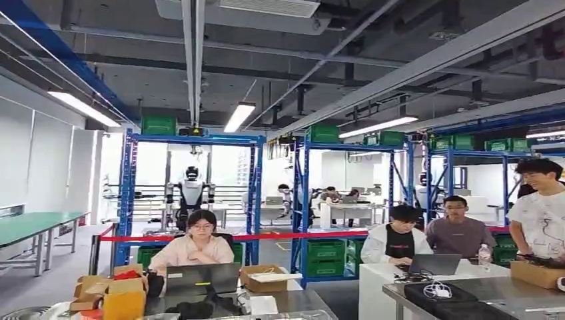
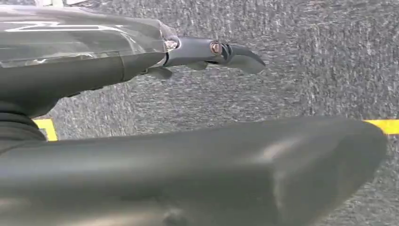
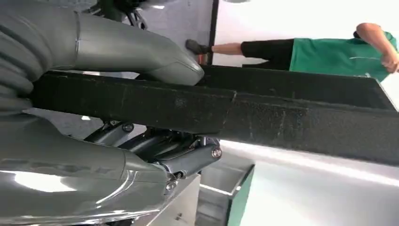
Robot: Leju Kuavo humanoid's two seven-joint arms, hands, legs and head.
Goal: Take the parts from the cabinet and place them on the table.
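Clearly, the right hand (image 3: 141, 122) gripped a long black part (image 3: 263, 110), thumb over, fingers (image 3: 188, 157) under; keeping it level seemed wise. The left hand's (image 2: 197, 52) fingers hung spread, holding nothing.

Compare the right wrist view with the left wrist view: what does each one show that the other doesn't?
Right wrist, not left: the right robot hand grips a long black part, thumb on one side and darker fingers on the other; beyond it stands a person in a green top.
Left wrist, not right: the left robot hand holds nothing, a finger extended over grey floor with yellow tape.
Both: that arm's own grey-covered robot hand, coming in from the left edge.
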